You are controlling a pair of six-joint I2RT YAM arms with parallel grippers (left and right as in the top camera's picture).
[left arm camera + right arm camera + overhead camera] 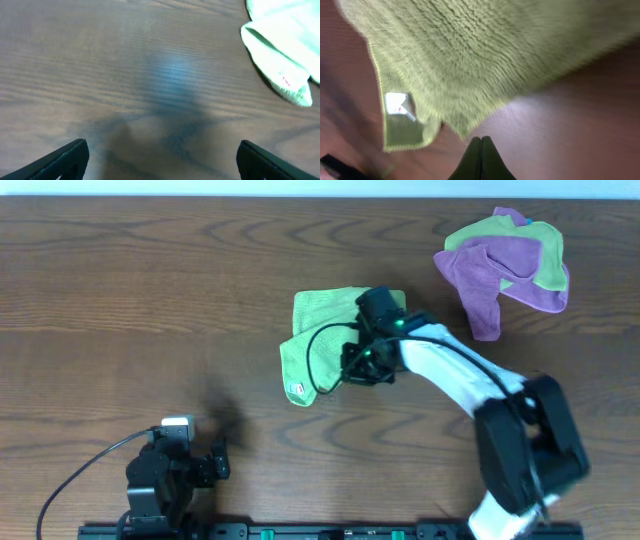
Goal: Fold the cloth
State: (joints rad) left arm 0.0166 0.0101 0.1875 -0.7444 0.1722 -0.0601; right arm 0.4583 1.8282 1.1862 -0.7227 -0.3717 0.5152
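- The left gripper sits closest to the robot's base, low over bare table. In the left wrist view its two dark fingertips stand wide apart with nothing between them.
- Beyond it and to its right, the green cloth lies near the middle of the table. It is already doubled over itself, with a rounded lobe at its near-left corner. A small white label shows there, and the right wrist view shows it sewn by the hem.
- The right gripper reaches over the near-right edge of the green cloth, and its white arm stretches in from the near right. Its fingers are pressed together into one dark point just off the cloth's hem, over bare wood. Nothing is visibly pinched between them.
- Farthest away, at the table's far right and well apart from the green cloth, lies a crumpled heap of purple and green cloths.
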